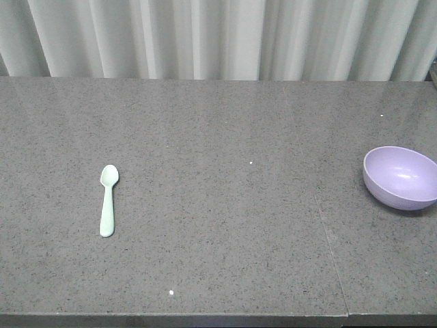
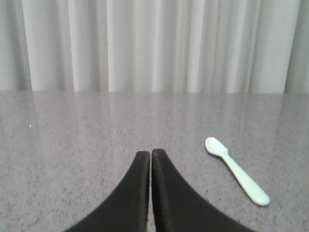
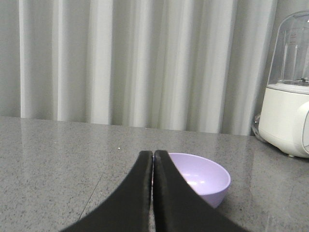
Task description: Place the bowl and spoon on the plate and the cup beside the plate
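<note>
front view: the spoon (image 1: 108, 200) lies flat on the 9 o'clock side of the counter (image 1: 232, 239), scoop toward 12, handle toward 6. the bowl (image 1: 401, 178) stands upright at the 3 o'clock edge, well apart from the spoon. no plate, cup or arm shows here, so the task looks barely begun.

left wrist view: the left pincer (image 2: 150, 155) is pressed together and empty. the spoon sits at its 3 o'clock, off the line of approach. to take it well, i judge the pincer should swing toward 3, spread first, then come down low across the thin handle, which gives little to pinch.

right wrist view: the right pincer (image 3: 153, 155) is also pressed together and empty, with the bowl just beyond its tips toward 3 o'clock. spreading it and straddling the near rim seems the surest hold. a blender (image 3: 289, 116) stands at 3 o'clock, so any lift should avoid that side.
</note>
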### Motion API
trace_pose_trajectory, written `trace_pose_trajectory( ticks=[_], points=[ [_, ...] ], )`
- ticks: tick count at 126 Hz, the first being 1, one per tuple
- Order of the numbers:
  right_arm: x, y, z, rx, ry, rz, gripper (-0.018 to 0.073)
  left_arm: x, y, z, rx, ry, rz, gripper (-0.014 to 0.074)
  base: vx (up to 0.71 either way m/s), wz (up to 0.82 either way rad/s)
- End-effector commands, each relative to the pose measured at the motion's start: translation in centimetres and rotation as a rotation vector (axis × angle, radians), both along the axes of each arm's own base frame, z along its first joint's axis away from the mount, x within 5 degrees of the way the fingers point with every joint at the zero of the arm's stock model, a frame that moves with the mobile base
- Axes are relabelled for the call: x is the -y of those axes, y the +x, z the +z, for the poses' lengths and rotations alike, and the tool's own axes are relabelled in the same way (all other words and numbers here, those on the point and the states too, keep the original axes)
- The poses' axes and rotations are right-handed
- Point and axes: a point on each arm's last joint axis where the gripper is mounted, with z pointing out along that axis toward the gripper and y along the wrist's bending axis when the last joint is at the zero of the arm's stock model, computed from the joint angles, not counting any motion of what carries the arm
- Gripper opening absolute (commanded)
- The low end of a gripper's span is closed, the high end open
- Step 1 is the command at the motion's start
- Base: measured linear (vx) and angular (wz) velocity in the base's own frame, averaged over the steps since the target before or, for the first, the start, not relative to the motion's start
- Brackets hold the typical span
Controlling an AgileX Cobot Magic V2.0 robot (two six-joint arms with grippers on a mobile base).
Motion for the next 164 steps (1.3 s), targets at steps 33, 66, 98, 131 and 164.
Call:
trace_pose_trajectory(
  ticks=[33,66,98,131,164],
  points=[
    [0.0,3.0,8.0,0.035,-0.071,-0.011,-0.0001,0.2,1.4,6.5,0.147,0.026,-0.028,-0.0006,0.00,0.00],
    [0.1,8.5,12.0,-0.149,-0.061,-0.015,-0.0001,0.0,8.1,12.7,0.018,0.008,-0.028,-0.0006,0.00,0.00],
    [0.0,10.9,11.6,-0.173,-0.064,-0.008,-0.0001,0.6,12.9,13.5,-0.049,-0.065,-0.071,-0.0006,0.00,0.00],
    [0.1,12.0,12.8,-0.075,0.051,-0.014,0.0006,0.8,14.7,12.8,-0.032,-0.119,-0.088,-0.0006,0.00,0.00],
    [0.1,14.4,13.7,-0.281,0.061,-0.014,0.0089,0.5,15.4,16.2,-0.160,-0.113,-0.042,0.0013,0.00,0.00]
  ],
)
